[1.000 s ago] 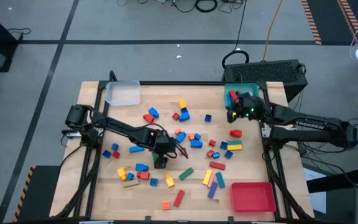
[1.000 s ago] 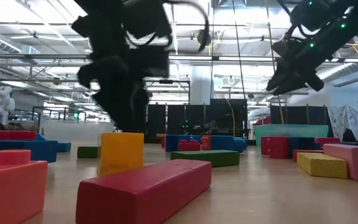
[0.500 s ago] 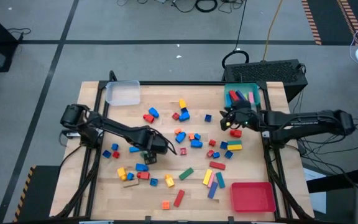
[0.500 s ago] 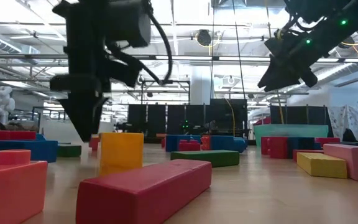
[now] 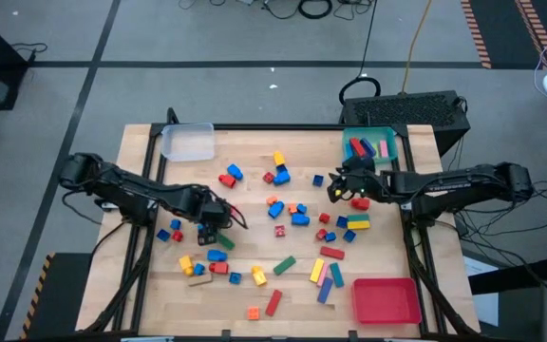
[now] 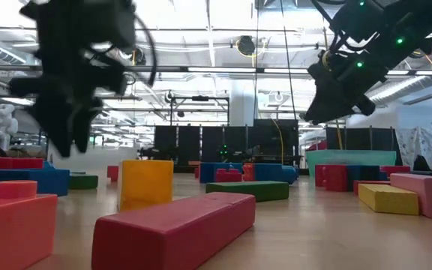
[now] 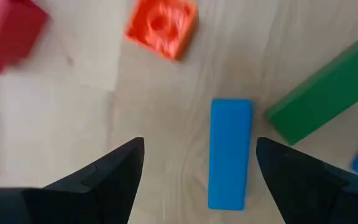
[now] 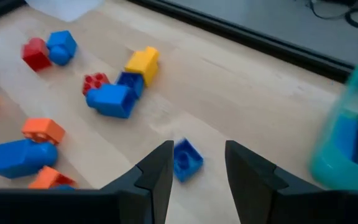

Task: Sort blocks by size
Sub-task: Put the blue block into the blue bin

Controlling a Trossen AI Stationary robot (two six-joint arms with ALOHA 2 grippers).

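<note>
Many blocks lie scattered on the wooden table (image 5: pixel 254 152): long bars, medium bricks and tiny cubes. My left gripper (image 5: pixel 209 226) hangs open over the left middle, pointing down. A blue bar (image 7: pixel 230 152) lies flat on the table beneath it, between its fingers and nearer one of them, untouched. A green bar (image 7: pixel 322 93) and an orange brick (image 7: pixel 161 25) lie close by. My right gripper (image 5: pixel 335 188) stands open above the table, slanting down toward a tiny blue cube (image 8: pixel 187 158) that rests on the wood ahead of its fingers.
A teal tray (image 5: pixel 373 144) with a few blocks stands at the far right. A clear tray (image 5: pixel 188 142) sits at the far left and a red tray (image 5: pixel 386 300) at the near right. A group of long bars (image 5: pixel 326 271) lies near the red tray.
My left gripper has travelled toward the table's left edge, staying open and pointing down. My right gripper has come away from the teal tray toward the table's middle and sunk a little, its fingers unchanged. The green bar by my left gripper has shifted to the left; no other block has moved.
</note>
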